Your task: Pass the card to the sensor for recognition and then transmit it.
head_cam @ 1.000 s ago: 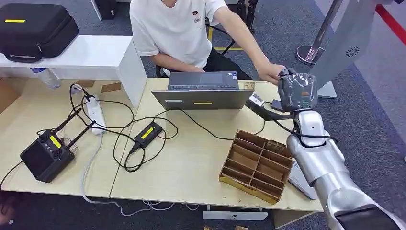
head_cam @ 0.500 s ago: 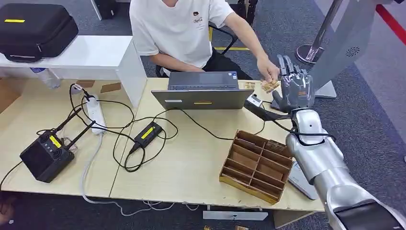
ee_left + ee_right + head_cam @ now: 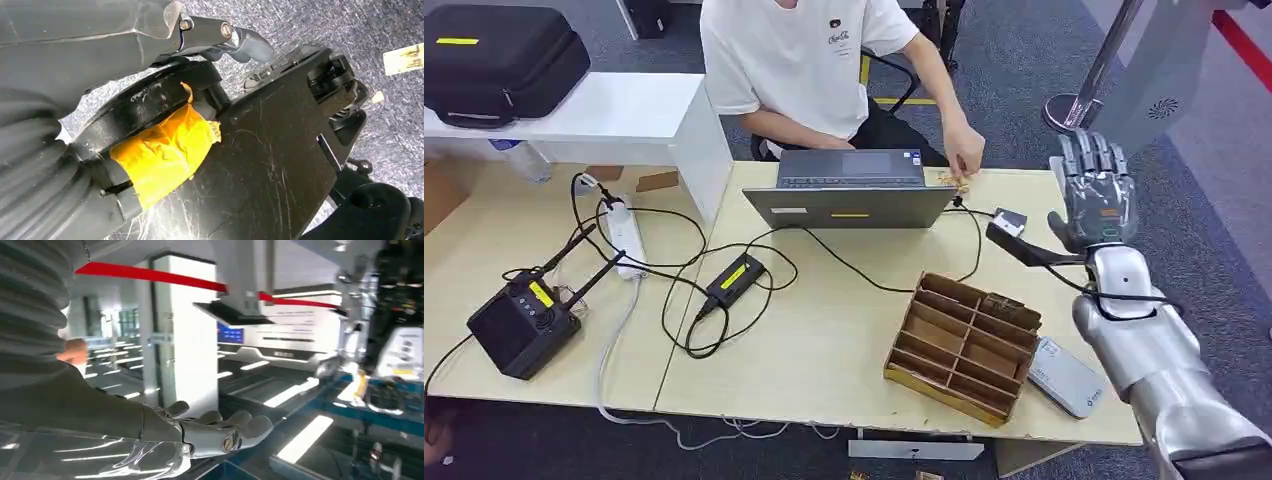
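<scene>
Silver and shiny, the robot's right arm comes up from the lower right of the head view. At its end the right hand [image 3: 1096, 195] is raised at the right side of the frame, past the right edge of the table [image 3: 844, 330]. Its fingers [image 3: 1092, 158] are straight and spread apart, and it holds nothing. The right wrist view shows the same: the fingers [image 3: 235, 427] stretch out flat with nothing in them.

The card [image 3: 957, 181] is small and tan. It sits at the top middle of the frame, on the far edge of the table, just to the right of the grey laptop [image 3: 849, 190]. A person's hand [image 3: 965, 155] is touching it. The card is well apart from the right hand, off to that hand's left.

A small dark sensor [image 3: 1007, 223] lies on the table between the card and the right hand, with a black cable running to it.

A brown box with many slots [image 3: 962, 345] sits lower down, near the front edge of the table. A flat grey device [image 3: 1066, 376] lies just to its right.

In the left wrist view the left hand [image 3: 227, 37] hangs over the carpet; I cannot tell how far open it is.
</scene>
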Robot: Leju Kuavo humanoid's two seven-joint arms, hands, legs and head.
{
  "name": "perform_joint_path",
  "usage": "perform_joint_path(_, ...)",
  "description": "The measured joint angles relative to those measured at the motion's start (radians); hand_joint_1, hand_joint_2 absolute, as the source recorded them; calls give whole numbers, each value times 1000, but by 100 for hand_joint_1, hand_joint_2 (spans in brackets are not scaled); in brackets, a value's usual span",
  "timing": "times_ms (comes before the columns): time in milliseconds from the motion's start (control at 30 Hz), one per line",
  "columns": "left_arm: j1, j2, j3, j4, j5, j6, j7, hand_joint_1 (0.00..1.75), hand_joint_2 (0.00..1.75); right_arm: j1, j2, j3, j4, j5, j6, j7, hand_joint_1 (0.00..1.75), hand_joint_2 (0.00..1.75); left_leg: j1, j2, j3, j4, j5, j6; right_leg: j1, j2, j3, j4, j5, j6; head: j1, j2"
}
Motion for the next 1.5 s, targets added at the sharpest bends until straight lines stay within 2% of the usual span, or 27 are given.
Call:
perform_joint_path(200,3,4,1,0,47,3,-6,0,175,63,-180,-65,-6,-37,13,-10,0,175,0,-4,-2,1,0,1,0,-5,0,-1,0,0,0,0)
perform_joint_path(233,4,5,1,0,53,8,-6,0,175,83,-224,-85,-10,-53,16,-13,0,175,0,-4,-3,1,0,1,0,-5,0,-1,0,0,0,0)
perform_joint_path(367,8,5,2,0,70,25,-8,0,175,165,-342,-163,-24,-92,17,-27,0,175,0,-3,-3,1,-2,2,0,-4,-1,-1,0,0,0,0)
perform_joint_path(500,16,1,4,0,85,79,-20,0,175,300,-436,-253,-48,-120,31,6,0,175,0,-5,-4,1,-2,4,0,-7,0,-2,-2,3,0,0)
perform_joint_path(633,23,-2,4,0,95,111,-28,0,175,457,-497,-388,-63,-127,23,-17,0,175,0,-4,-6,0,-3,4,0,-6,-1,-1,-2,3,0,0)
perform_joint_path(733,23,-3,5,0,101,115,-28,0,175,519,-515,-456,-69,-89,35,-1,0,175,0,1,-3,0,-4,5,0,0,-2,-1,-2,3,-1,0)
perform_joint_path(833,24,-3,5,0,108,118,-28,0,175,589,-529,-519,-57,-54,35,21,0,175,0,-1,-3,0,-4,5,1,-3,-2,-2,-3,3,0,0)
perform_joint_path(1000,27,-5,6,0,126,144,-29,0,175,682,-534,-662,39,3,21,15,0,175,0,0,-3,0,-4,5,0,-2,-2,-2,-3,3,-1,0)
perform_joint_path(1167,28,-7,10,0,141,144,-29,0,175,758,-526,-802,156,52,36,16,0,175,0,0,-4,0,-5,5,0,-2,-3,-2,-3,3,1,0)
perform_joint_path(1367,28,-8,10,0,152,143,-24,0,175,840,-458,-950,312,84,57,52,0,175,1,2,-3,-1,-5,5,1,-1,-2,-2,-4,2,0,0)
perform_joint_path(1500,29,-7,10,0,153,118,-40,0,175,855,-374,-1020,359,63,73,43,0,175,1,7,-1,-2,-6,5,1,3,-3,-2,-4,2,0,0)
